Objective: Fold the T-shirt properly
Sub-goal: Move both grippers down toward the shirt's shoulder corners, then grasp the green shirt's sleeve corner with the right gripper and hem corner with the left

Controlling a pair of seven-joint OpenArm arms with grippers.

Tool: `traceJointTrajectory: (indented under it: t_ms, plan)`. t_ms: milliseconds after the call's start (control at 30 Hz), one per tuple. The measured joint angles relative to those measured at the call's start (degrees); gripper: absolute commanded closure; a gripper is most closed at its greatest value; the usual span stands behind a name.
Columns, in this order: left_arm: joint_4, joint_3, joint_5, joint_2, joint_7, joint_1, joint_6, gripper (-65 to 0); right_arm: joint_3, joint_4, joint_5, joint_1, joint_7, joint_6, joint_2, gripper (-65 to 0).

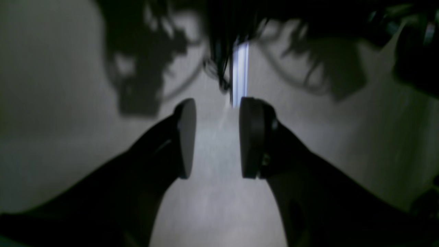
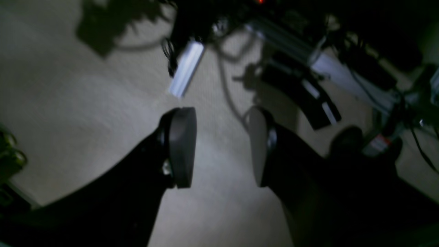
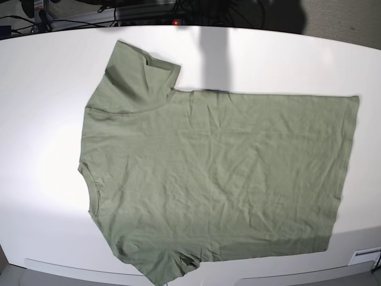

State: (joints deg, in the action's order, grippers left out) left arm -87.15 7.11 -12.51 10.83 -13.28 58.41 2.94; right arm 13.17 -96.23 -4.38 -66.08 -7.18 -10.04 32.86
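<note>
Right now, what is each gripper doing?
Left gripper: open, holding nothing.
Right gripper: open, holding nothing.

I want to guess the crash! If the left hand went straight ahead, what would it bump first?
Probably the grey floor: the left hand is open with only that between its fingers. Depth is blurry.

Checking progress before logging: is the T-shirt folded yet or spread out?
Spread out. The T-shirt lies flat on the white table in one wrinkled layer, body full length, both sleeves out, nothing turned over.
</note>
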Motion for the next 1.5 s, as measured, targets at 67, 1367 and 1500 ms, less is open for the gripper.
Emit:
traceJointTrajectory:
  t_ms: [67, 1367, 1500]
  plan:
    - [-2.93, 0.07, 0.50, 0.17, 0.70, 0.70, 0.02, -21.5, -0.02, -2.49, 2.64, 0.35, 0.70, 0.42, 0.02, -26.5]
    - [-28.39, 0.07, 46.42, 0.57, 1.84, -9.38, 0.59, -21.5, 0.11, -18.25, 41.94, 20.68, 5.86, 7.65, -0.13, -26.5]
    - [-28.41, 0.07, 49.18, 0.57, 1.88, -16.65, 0.59, -21.5, 0.07, -18.25, 41.86, 23.30, 5.84, 7.80, -0.11, -26.5]
